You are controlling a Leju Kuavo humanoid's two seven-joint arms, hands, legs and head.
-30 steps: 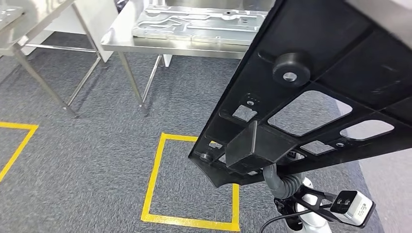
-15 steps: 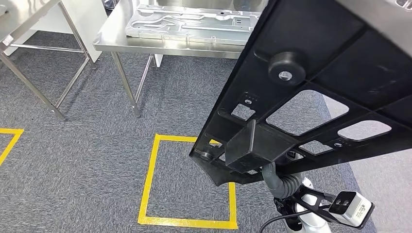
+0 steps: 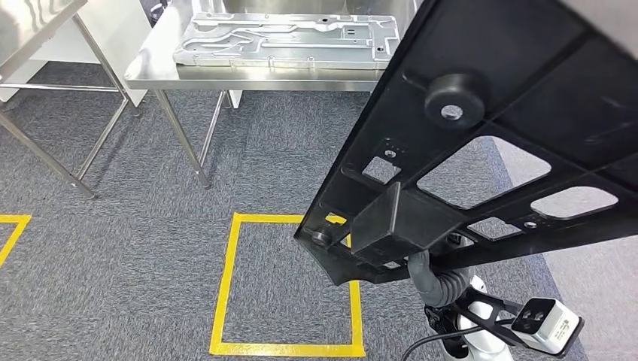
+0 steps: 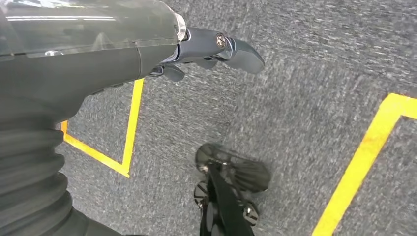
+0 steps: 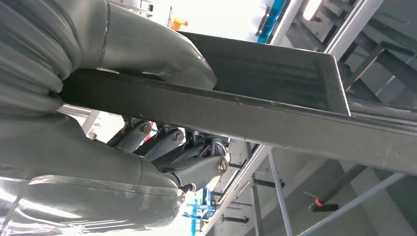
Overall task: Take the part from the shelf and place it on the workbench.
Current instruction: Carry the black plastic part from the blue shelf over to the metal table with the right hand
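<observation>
A large black part [image 3: 489, 150], a flat frame with cut-outs, a round knob and a boxy block, hangs over the right side of the head view. My right hand [image 5: 74, 142] grips its edge [image 5: 255, 118], thumb on one face and dark fingers [image 5: 196, 167] on the other. In the head view only the ribbed wrist [image 3: 440, 286] shows beneath the part. The steel workbench [image 3: 150, 71] stands ahead at the upper left with a silver machined plate [image 3: 286, 37] on it. My left hand [image 4: 206, 49] hangs over the carpet, fingers apart and holding nothing.
A yellow taped square [image 3: 226, 286] marks the grey carpet in front of the bench legs [image 3: 180, 143]. A second steel table [image 3: 30, 22] stands at the far left. More yellow tape lies at the left edge [image 3: 11, 226].
The whole view has shifted: the workbench and floor marks have slid left in the picture as the camera moved. The black part stays held the same way in my right hand.
</observation>
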